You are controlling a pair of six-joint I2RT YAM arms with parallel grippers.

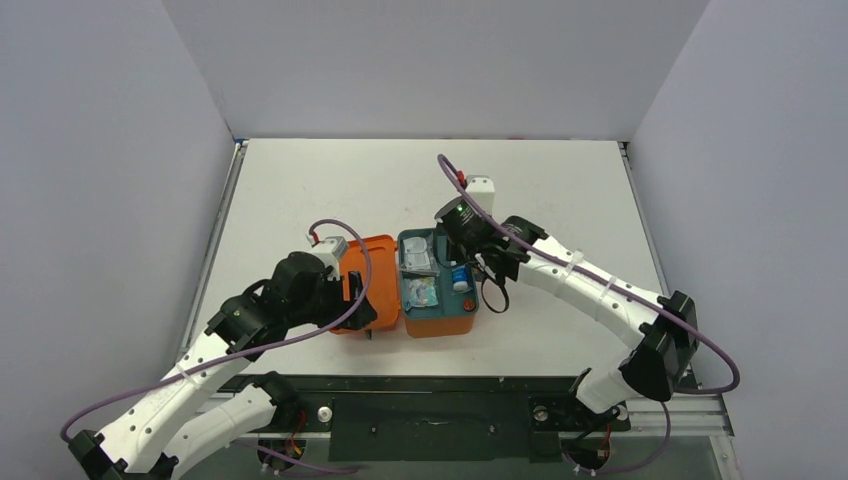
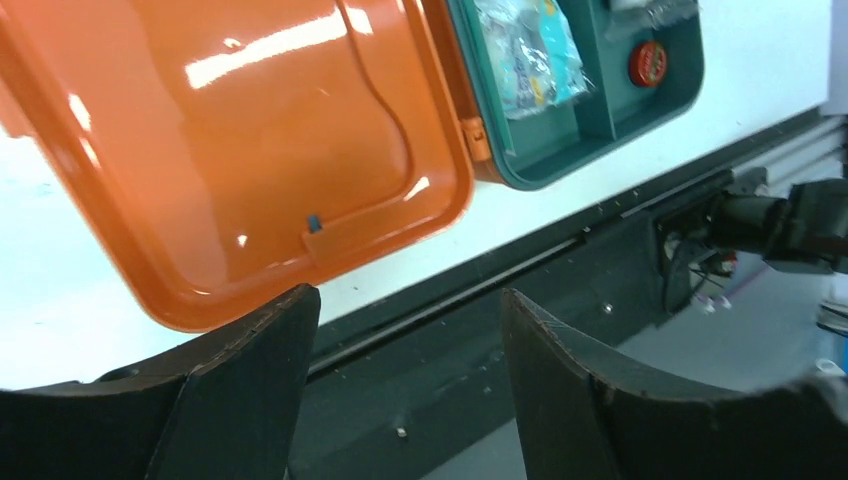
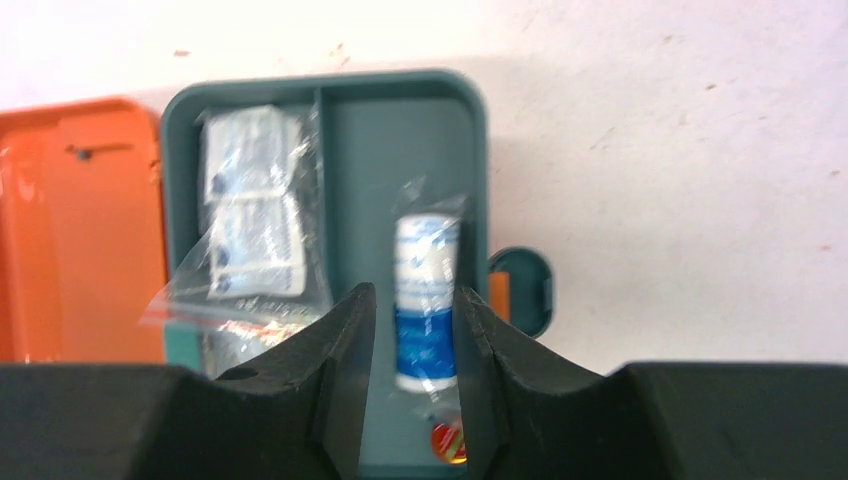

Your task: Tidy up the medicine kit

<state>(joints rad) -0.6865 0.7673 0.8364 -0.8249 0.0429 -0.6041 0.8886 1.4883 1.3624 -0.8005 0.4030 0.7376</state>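
The orange medicine kit (image 1: 440, 325) lies open at the table's middle, its lid (image 1: 372, 268) flat to the left. A teal divided tray (image 3: 400, 85) sits in its base. In the tray are clear bags of white packets (image 3: 250, 210), a wrapped white and blue roll (image 3: 427, 290) and a small red round item (image 3: 448, 440). My right gripper (image 3: 412, 310) hangs over the tray's right compartment, jaws part open on either side of the roll, a gap showing on the left. My left gripper (image 2: 410, 330) is open and empty at the lid's near edge (image 2: 250, 290).
The kit's teal latch (image 3: 525, 290) sticks out on the tray's right side. The black rail (image 1: 430, 385) runs along the table's near edge, just below the kit. Grey walls stand to the left, right and back.
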